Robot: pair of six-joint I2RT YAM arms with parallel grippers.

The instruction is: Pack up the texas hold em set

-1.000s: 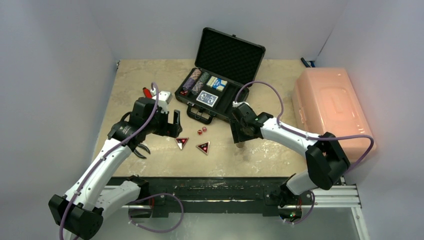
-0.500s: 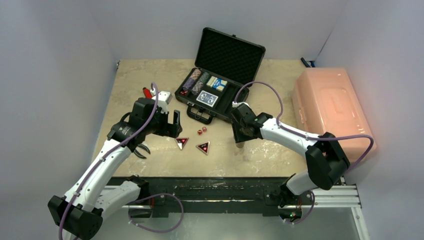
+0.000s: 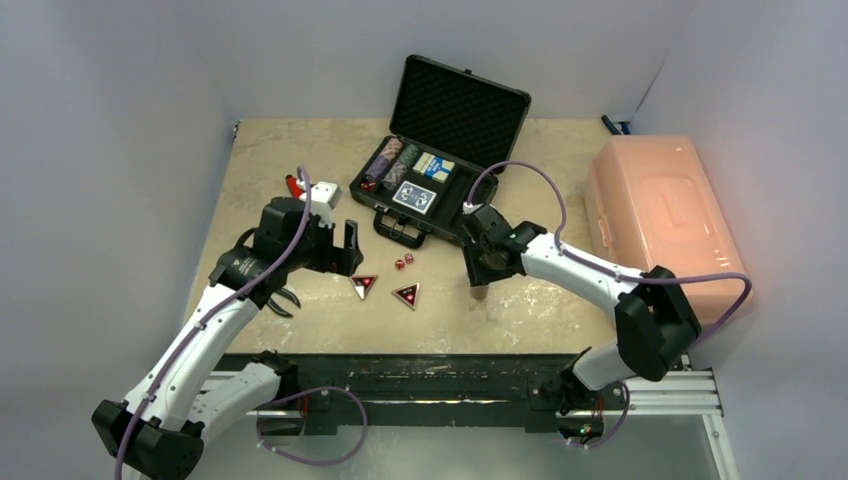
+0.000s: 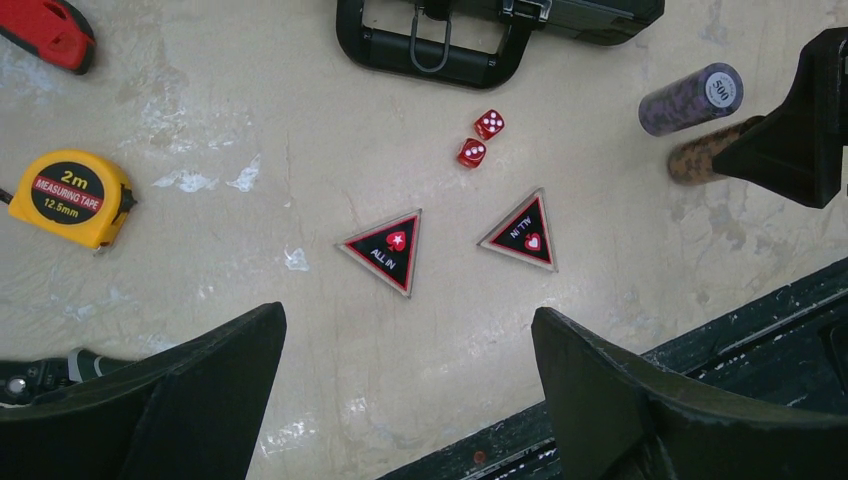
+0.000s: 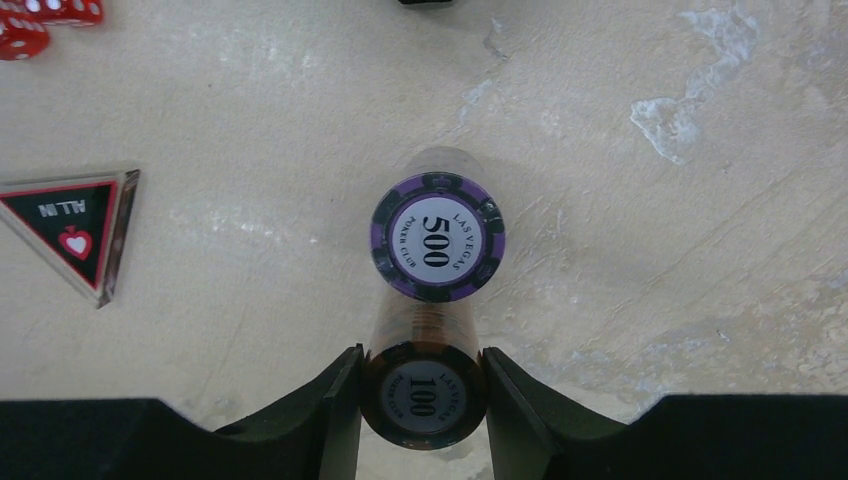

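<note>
The black briefcase [image 3: 440, 150] lies open at the back with chip stacks and card decks in its tray; its handle [image 4: 435, 50] shows in the left wrist view. Two triangular "ALL IN" buttons [image 4: 385, 250] [image 4: 522, 232] and two red dice [image 4: 481, 138] lie on the table in front of it. A purple 500 chip stack [image 5: 437, 237] and a brown 100 chip stack [image 5: 424, 395] stand upright side by side. My right gripper [image 5: 422, 370] is shut on the brown stack, a finger on either side. My left gripper [image 4: 408, 320] is open and empty, just near of the buttons.
A large pink bin [image 3: 665, 215] stands at the right edge. A yellow measuring tape [image 4: 75, 195] and a red-handled tool [image 4: 50, 30] lie left of the case. The black rail [image 3: 470, 375] runs along the near table edge.
Both arms have shifted only slightly; the left wrist has edged a little up. Nothing on the table has visibly moved.
</note>
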